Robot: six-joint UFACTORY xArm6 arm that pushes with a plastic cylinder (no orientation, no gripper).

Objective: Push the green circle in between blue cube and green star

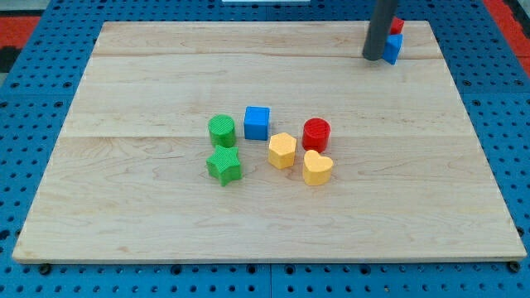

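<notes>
The green circle (221,130) is a round green block near the board's middle. The blue cube (257,122) lies just to its right, a small gap between them. The green star (224,165) lies directly below the green circle, almost touching it. My tip (373,58) is far off at the view's top right, next to a small blue block (392,47), well away from the green circle.
A red cylinder (315,133), a yellow hexagon (281,151) and a yellow heart (317,167) cluster to the right of the blue cube. A red block (397,25) sits behind the small blue block at the top right. The wooden board (124,215) lies on a blue pegboard.
</notes>
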